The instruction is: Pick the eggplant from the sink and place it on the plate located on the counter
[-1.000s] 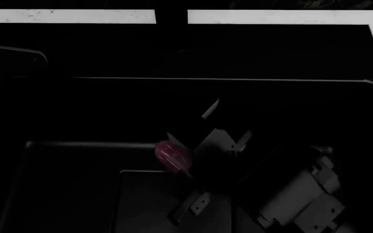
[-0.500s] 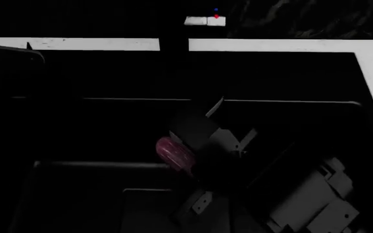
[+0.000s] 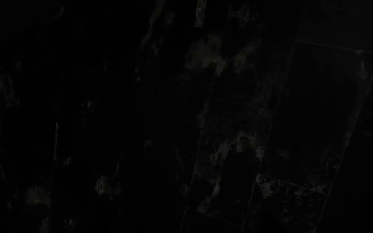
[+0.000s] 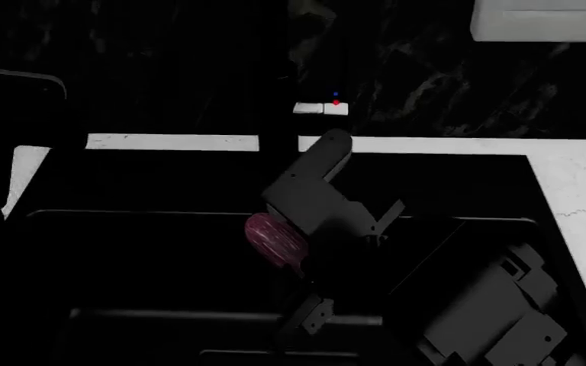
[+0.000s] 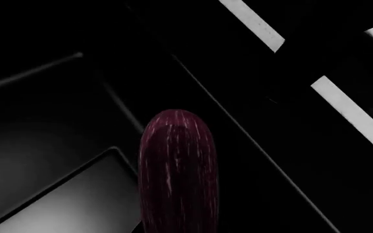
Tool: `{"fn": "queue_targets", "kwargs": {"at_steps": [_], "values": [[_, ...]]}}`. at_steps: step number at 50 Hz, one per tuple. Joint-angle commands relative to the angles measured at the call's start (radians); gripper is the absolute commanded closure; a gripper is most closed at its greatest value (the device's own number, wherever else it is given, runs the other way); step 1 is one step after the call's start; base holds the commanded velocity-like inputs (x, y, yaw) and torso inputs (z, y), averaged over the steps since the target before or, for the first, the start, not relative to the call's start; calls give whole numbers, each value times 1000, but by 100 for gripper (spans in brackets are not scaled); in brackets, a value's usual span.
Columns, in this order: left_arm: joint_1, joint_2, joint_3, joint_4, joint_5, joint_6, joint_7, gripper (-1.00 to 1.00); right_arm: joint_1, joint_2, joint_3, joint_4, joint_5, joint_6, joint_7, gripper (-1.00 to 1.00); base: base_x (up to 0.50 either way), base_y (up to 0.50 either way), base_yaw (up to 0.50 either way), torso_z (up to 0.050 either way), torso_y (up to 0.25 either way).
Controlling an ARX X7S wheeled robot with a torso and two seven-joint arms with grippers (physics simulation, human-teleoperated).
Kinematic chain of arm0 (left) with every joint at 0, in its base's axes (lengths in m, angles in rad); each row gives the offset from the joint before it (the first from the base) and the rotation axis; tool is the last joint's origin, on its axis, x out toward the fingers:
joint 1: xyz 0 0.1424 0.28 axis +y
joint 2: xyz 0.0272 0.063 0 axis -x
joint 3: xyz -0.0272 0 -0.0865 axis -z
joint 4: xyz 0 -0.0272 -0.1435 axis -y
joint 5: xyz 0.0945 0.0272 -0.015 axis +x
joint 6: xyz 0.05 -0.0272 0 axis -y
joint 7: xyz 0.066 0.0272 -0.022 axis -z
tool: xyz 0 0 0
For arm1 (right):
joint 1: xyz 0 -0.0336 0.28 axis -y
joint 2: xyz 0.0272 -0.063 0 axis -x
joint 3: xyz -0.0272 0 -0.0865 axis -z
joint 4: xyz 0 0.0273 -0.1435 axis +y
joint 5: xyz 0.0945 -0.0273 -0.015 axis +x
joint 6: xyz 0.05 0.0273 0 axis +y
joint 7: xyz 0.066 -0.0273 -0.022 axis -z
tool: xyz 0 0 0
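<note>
While the right gripper [image 4: 295,252] holds the eggplant [image 4: 274,240] at frame centre, its long axis runs upper-left to lower-right; no plate shows.

The right arm reaches in from the lower right of the head view, its grey wrist block low and its claw [image 4: 298,240] angled up toward the left. The claw is closed on the eggplant [image 4: 272,240], which juts out past the fingers (the wrist view shows its rounded end). The left arm is dark at the left edge of the head view.
</note>
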Motion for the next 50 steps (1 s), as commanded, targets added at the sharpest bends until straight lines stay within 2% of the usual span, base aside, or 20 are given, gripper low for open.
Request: {"fn": "queue_targets", "kwargs": {"at_steps": [1, 13, 21, 42, 50], "values": [[3, 1, -14, -17, -27, 31, 22, -100, -2, 3, 15, -5, -17, -12, -5, 100, 0, 0, 0, 0, 250], [4, -2, -6, -12, -16, 33, 5, -100, -3, 3, 11, -9, -16, -11, -7, 100, 0, 0, 0, 0, 238], [3, -3, -2, -12, -16, 31, 2, -100, -1, 6, 9, -18, -18, -9, -2, 100, 0, 0, 0, 0, 0], [1, -6, 3, -11, -20, 28, -3, -100, 12, 4, 34, -2, -25, -29, 25, 100, -490, 81, 0, 0, 0], [-2, -7, 6, -10, -22, 26, -5, -100, 24, -6, 56, 32, -38, -54, 47, 100, 0, 0, 0, 0, 0]]}}
